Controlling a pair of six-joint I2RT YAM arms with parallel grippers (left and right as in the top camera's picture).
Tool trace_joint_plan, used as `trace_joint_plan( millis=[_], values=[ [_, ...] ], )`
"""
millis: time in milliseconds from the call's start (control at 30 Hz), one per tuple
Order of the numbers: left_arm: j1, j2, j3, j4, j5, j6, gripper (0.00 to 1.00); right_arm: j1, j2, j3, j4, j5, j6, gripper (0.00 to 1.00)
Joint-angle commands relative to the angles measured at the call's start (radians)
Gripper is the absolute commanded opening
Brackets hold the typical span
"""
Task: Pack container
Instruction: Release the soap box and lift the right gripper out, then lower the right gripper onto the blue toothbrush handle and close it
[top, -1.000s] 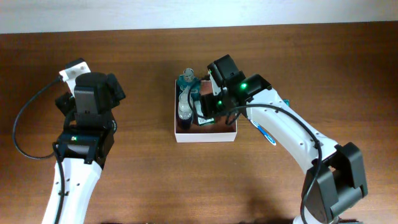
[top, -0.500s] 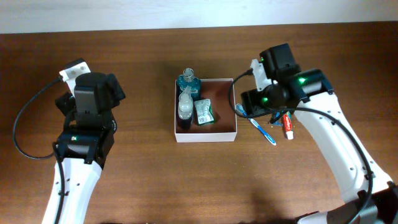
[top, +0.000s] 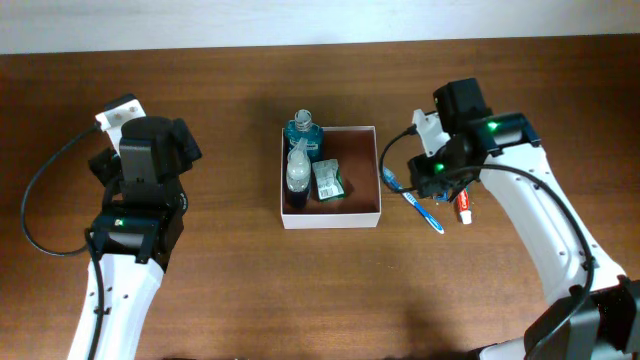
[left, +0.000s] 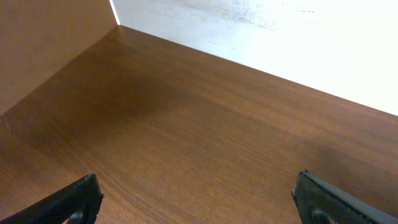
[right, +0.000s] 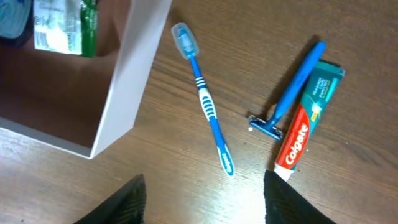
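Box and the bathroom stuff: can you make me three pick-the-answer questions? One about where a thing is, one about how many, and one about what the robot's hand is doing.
1. Where is the toothbrush?
A. on the table beside the box
B. inside the box
C. in a cup

2. How many things lie on the table outside the box?
A. one
B. two
C. three

3. The right hand is:
A. shut on something
B. open, holding nothing
C. hidden from view

Answers:
1 A, because the toothbrush lies flat on the wood just past the box's white wall.
2 C, because the toothbrush, a razor and a toothpaste all lie there.
3 B, because the wrist view shows its two fingers wide apart with only table between them.
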Motion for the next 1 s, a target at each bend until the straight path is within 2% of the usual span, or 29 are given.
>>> trace_joint_plan(
  millis=[0,67,233,400,667,733,967],
  values=[
    [0.004,0.005,0.007,0.002,-0.011,-0.014,0.99,-0.022,0.005,-0.019,0.029,-0.013,-0.016,0.58],
    [0.004,0.005,0.007,0.002,-0.01,-0.014,0.99,-0.023,0.008,-0.039,0.06,-0.012,-0.045,0.58],
    [0.004,0.005,0.007,0.002,-0.011,-0.014,0.99,-0.022,0.023,-0.106,0.112,-0.013,-0.24,0.56],
    [0.004,0.005,0.007,0.002,-0.01,-0.014,0.99,-0.022,0.025,-0.155,0.165,-0.014,-0.278,0.33],
    [0.004,0.005,0.007,0.002,-0.011,-0.014,0.99,-0.022,0.065,-0.201,0.231,-0.025,-0.282,0.32],
    [0.004,0.005,0.007,0.002,-0.01,-0.014,0.99,-0.022,0.081,-0.209,0.23,-0.051,-0.322,0.27],
    [0.004,0.005,0.007,0.002,-0.011,-0.014,0.99,-0.022,0.091,-0.229,0.231,-0.112,-0.414,0.25]
  ],
)
